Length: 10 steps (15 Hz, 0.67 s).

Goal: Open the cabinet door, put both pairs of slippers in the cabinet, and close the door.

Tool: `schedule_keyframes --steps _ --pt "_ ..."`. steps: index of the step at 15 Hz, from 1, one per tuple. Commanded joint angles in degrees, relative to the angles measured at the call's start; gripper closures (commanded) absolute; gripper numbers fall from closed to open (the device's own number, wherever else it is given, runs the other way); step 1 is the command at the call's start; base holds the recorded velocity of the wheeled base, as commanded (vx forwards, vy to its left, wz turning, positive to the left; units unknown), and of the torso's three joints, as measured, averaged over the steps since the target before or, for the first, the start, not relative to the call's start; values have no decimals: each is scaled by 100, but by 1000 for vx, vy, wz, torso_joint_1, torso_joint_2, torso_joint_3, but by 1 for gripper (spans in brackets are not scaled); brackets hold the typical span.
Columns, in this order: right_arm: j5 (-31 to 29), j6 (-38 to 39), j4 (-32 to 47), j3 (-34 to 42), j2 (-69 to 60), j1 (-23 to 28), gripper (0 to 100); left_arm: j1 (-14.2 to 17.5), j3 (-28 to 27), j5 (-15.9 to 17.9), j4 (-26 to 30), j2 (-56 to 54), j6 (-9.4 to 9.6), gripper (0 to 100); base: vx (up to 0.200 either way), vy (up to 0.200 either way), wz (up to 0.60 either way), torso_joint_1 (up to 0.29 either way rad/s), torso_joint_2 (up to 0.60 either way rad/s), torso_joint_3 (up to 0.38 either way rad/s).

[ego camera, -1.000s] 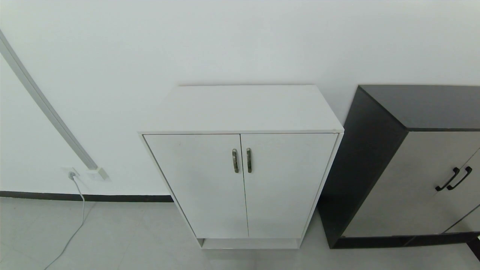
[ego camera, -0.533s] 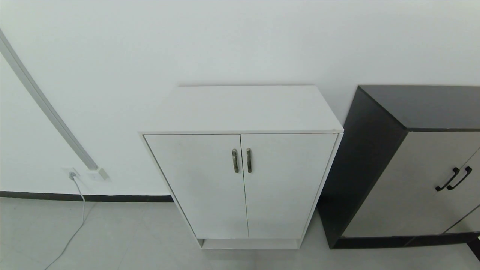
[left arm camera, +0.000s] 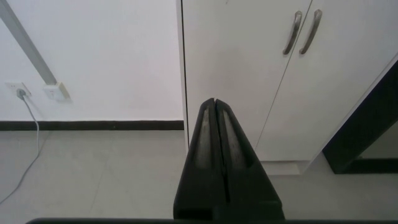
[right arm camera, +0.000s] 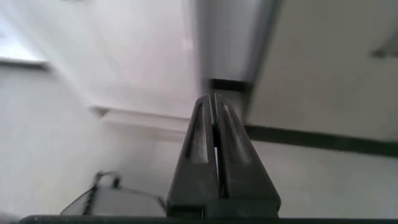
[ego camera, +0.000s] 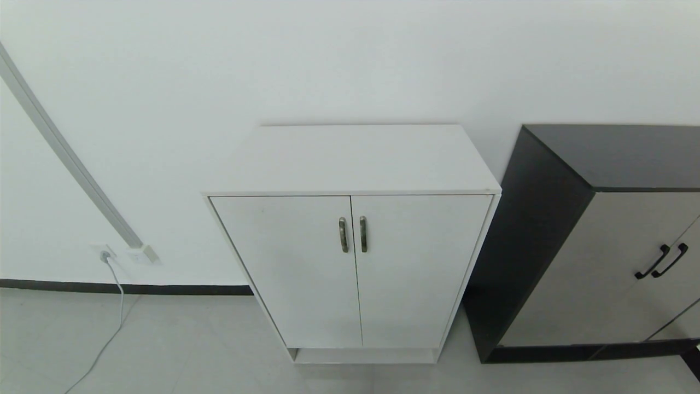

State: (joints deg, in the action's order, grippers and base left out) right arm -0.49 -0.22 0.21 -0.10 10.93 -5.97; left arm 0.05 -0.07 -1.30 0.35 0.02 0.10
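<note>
cabinet (ego camera: 295,262) closed | grey floor (ego camera: 180,350) | left tool (left arm camera: 215,101), right tool (right arm camera: 215,97) — clamped, seemingly empty

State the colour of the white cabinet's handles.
Dull grey metal handles, best seen in the head view.

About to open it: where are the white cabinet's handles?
Head view centre: the handles sit side by side at the closed door seam of the white cabinet, left of the black cabinet.
</note>
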Motion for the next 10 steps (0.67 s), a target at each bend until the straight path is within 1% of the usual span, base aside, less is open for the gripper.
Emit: schedule_keyframes --steps 1,2,3,6,10 --pt "14 -66 -3 10 -724 703 100 4 -1 -1 0 6 -1 100 0 0 0 0 0 0" --pt "22 -75 -3 10 -1041 641 100 4 -1 -1 0 6 -1 100 0 0 0 0 0 0" --pt "40 -57 -3 10 -1093 597 100 4 -1 -1 0 6 -1 100 0 0 0 0 0 0" --pt "58 198 -30 10 -1093 597 100 4 -1 -19 0 -2 -1 100 0 0 0 0 0 0" --pt "110 163 -21 10 -1093 597 100 4 -1 -19 -9 6 -1 100 0 0 0 0 0 0"
